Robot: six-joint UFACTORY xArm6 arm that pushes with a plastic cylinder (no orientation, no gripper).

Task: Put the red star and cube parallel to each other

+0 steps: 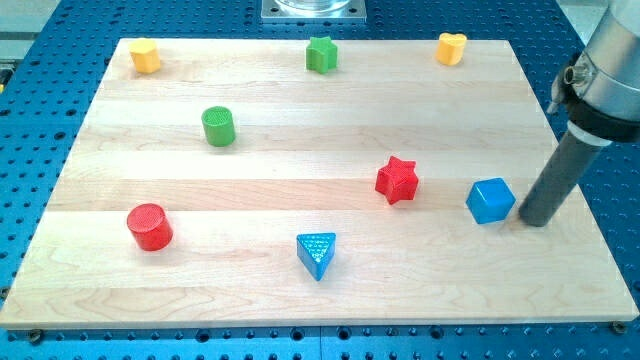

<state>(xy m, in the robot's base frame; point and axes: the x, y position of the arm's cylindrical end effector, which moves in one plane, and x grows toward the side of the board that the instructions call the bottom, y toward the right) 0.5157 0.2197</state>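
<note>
Blue cube (491, 200) just right of red star (397, 180), mid-desk (300, 290). My tip (535, 221) just right of cube. No pincer visible. Cube light, rigid, likely slides; push flat face squarely.

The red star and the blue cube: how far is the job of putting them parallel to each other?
Done: little that shows. The red star and the blue cube lie near each other but apart, the cube toward the view's right and slightly lower. In hand: my tip stands just right of the cube, very close; contact cannot be told. Left: pushing the cube or star until they line up.
</note>
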